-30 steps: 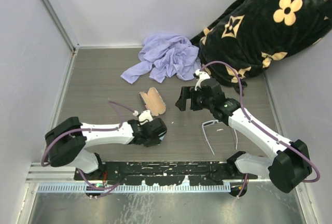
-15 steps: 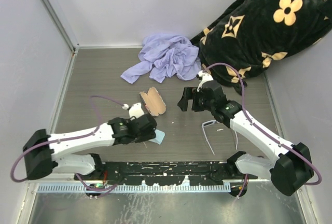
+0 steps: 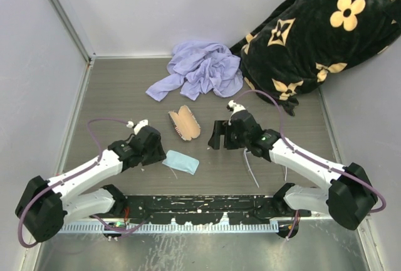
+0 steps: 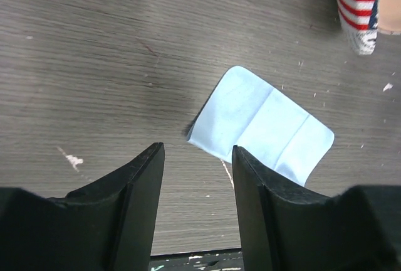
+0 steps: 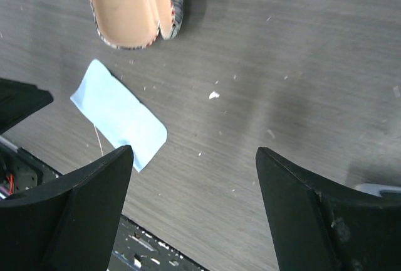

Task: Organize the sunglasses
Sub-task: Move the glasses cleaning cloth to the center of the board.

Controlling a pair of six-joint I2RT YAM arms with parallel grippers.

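Observation:
The sunglasses [image 3: 250, 167] lie on the table under my right arm; only their thin white arms show. My right gripper [image 3: 220, 140] is open wide and empty, hovering left of them, and its wrist view shows bare table between the fingers [image 5: 194, 208]. My left gripper [image 3: 156, 153] is open and empty [image 4: 194, 189], just left of the light-blue cloth [image 3: 182, 161], which lies flat and also shows in the left wrist view [image 4: 263, 127] and the right wrist view [image 5: 119, 114]. The open red-and-white case [image 3: 183, 123] lies behind the cloth.
A crumpled lilac cloth [image 3: 200, 67] lies at the back centre. A large black blanket with tan flowers [image 3: 319, 39] fills the back right corner. Grey walls close the left, back and right sides. The arms' black base rail [image 3: 200, 205] runs along the near edge.
My left gripper has let go of the light-blue cloth, which now lies on the table, and drawn back to the left. My right gripper has moved slightly nearer and left.

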